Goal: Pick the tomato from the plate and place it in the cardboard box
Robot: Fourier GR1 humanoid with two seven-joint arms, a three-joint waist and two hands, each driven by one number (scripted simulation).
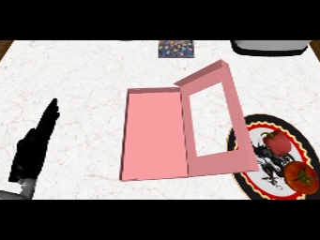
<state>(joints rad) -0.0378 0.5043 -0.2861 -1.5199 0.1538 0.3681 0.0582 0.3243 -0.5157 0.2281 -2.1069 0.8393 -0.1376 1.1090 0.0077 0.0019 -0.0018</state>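
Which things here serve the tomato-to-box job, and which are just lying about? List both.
For the job: tomato, plate, pink box.
Lying about: red pepper on the plate; colourful packet and white container at the counter's far edge.

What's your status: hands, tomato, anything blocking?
Left hand open, resting; right hand unseen. Tomato on plate beside red pepper. Open pink box left of plate.

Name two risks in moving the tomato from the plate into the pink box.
The round red tomato lies close beside a second red vegetable on the black-rimmed patterned plate; a grasp might catch the wrong one. The pink cardboard box's windowed lid lies between plate and tray; the tomato might land there.
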